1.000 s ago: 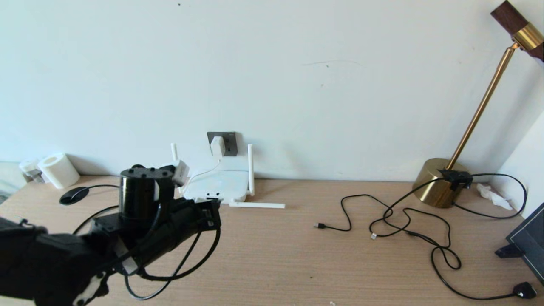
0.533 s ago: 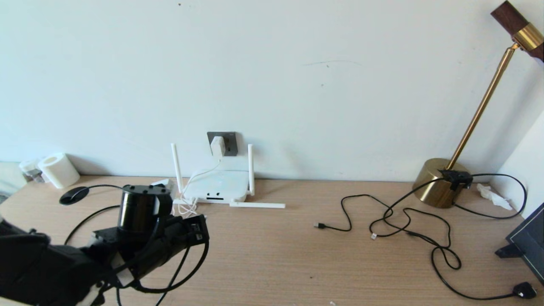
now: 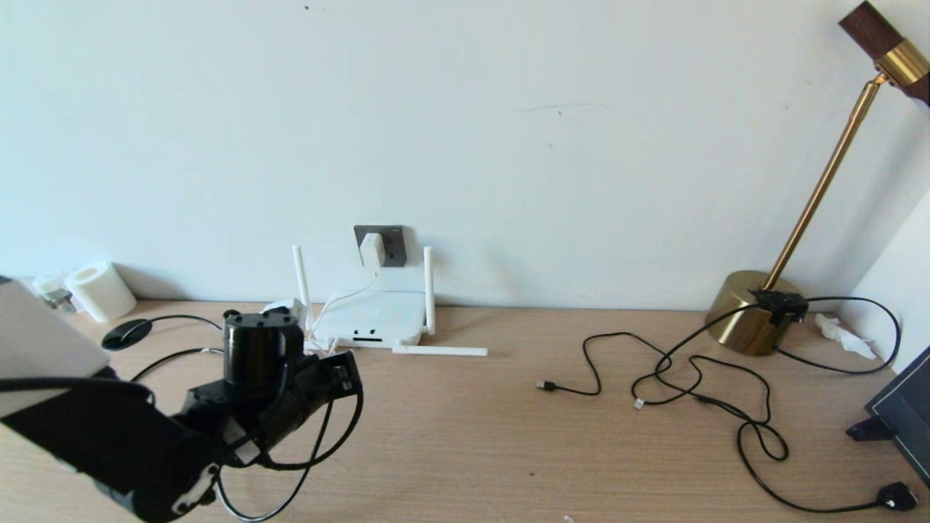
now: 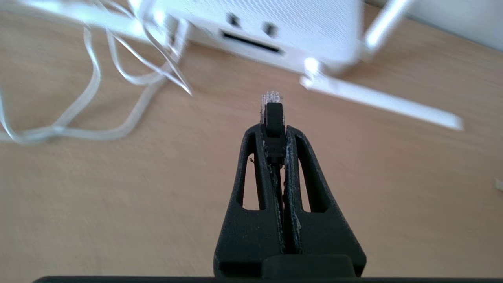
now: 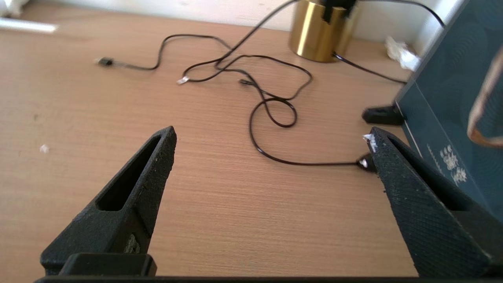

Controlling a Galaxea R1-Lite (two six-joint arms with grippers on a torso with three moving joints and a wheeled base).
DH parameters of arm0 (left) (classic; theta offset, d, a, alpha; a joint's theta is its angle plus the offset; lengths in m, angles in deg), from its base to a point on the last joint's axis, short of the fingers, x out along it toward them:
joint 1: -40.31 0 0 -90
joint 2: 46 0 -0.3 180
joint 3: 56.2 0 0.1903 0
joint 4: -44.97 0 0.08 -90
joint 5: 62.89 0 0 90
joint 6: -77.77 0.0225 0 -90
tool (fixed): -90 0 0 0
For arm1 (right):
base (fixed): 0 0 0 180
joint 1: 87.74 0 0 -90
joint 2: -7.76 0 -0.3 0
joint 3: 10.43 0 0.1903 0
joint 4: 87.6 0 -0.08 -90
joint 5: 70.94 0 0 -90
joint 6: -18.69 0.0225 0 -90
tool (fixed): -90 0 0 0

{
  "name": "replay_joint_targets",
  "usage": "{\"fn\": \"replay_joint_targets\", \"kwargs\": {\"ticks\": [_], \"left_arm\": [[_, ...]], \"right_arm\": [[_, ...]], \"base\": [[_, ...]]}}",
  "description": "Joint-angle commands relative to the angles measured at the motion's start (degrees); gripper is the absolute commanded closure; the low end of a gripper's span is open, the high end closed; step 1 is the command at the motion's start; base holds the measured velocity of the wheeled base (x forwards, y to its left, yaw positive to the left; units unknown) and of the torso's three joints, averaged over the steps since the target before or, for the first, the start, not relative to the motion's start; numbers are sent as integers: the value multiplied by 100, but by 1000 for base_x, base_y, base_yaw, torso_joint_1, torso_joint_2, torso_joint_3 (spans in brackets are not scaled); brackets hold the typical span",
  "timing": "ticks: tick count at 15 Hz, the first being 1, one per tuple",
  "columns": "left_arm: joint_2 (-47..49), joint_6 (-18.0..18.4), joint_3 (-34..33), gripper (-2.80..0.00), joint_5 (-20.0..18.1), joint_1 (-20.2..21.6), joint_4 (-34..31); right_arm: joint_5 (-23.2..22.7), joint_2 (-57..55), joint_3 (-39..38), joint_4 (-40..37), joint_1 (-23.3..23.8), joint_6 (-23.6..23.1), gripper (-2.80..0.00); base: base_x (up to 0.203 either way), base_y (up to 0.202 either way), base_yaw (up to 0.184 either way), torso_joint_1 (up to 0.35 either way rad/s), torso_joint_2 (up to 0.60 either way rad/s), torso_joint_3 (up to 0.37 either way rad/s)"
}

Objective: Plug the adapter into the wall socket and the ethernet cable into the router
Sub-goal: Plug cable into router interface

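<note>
The white adapter (image 3: 372, 249) sits plugged into the dark grey wall socket (image 3: 392, 244), and its thin white cord (image 4: 91, 84) coils beside the router. The white router (image 3: 374, 318) lies flat under the socket, its dark port slot (image 4: 251, 42) facing my left gripper. My left gripper (image 3: 343, 372) (image 4: 274, 131) is shut on the ethernet cable; the clear connector (image 4: 271, 98) sticks out past the fingertips, a short way from the port edge and apart from it. The black ethernet cable (image 3: 174, 357) trails off to the left. My right gripper (image 5: 271, 135) hangs open over bare table.
One router antenna (image 3: 439, 351) lies flat on the table. Thin black cables (image 3: 690, 378) sprawl at the right near a brass lamp base (image 3: 748, 316) and a dark box (image 5: 444, 102). A paper roll (image 3: 98, 290) and a black disc (image 3: 127, 334) sit far left.
My left gripper has pulled back from the router's port edge with the connector in it, then shifted slightly forward again. The router's left antenna shows now.
</note>
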Motion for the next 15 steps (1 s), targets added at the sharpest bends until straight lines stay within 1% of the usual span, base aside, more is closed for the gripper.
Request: {"fn": "replay_joint_targets", "kwargs": {"ticks": [1,3,4,6,8,9,11,15], "left_arm": [[697,271,-20,0,-5,300,834],[965,663,8,0,-24,418,1285],[1012,703,24,0,-33,420,1320],[1130,685,126,0,-63,428,1319],[1260,677,206,0,-83,420,1321],[1308,677,247,0,-129,420,1324],[1346,677,306,0,-368,429,1321],[1557,699,611,0,-377,421,1313]], "right_arm": [[-52,1,2,-14,0,-54,-280],[-53,1,2,-9,0,-44,-280],[-61,1,2,-16,0,-75,-280],[-49,1,-25,18,0,0,-280],[-23,1,-143,417,0,407,-280],[-17,1,-156,449,0,514,-280],[-17,1,-156,449,0,523,-280],[-17,1,-156,449,0,515,-280]], "base": [[0,0,0,0,0,0],[0,0,0,0,0,0],[0,0,0,0,0,0],[0,0,0,0,0,0],[0,0,0,0,0,0],[0,0,0,0,0,0],[0,0,0,0,0,0],[0,0,0,0,0,0]]}}
